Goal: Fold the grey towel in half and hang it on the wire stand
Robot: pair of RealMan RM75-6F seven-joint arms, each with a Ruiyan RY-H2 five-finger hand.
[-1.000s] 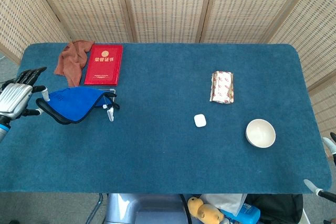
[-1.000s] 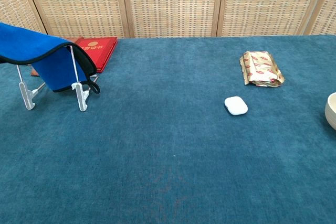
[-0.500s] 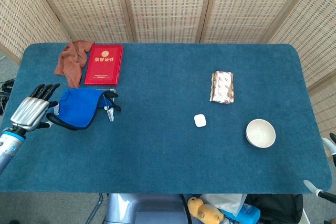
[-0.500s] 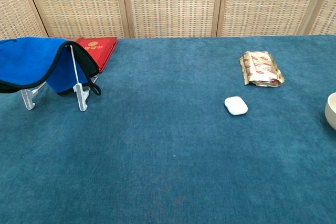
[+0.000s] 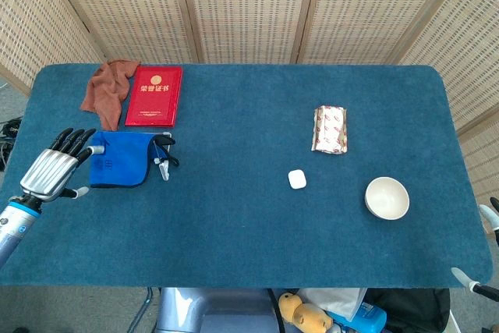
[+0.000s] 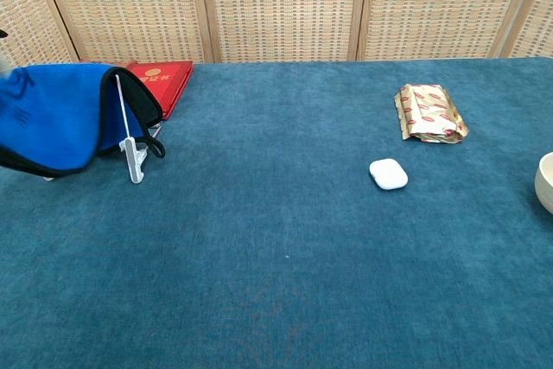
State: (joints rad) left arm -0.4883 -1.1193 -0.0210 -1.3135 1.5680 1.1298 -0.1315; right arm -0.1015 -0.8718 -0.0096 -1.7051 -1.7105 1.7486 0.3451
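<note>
Head view shows the towel [image 5: 118, 160], blue rather than grey, now draped over the wire stand [image 5: 162, 163] near the table's left edge, left hand [image 5: 53, 174] empty, fingers spread, so hanging looks done.

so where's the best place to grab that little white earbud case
The white earbud case lies flat on the blue table, with open cloth all around it. It is probably best taken from straight above, with the fingers pinching its two longer sides, since it is low, smooth and rounded. The right hand, visible only at the table's near right edge, is nearer.
</note>
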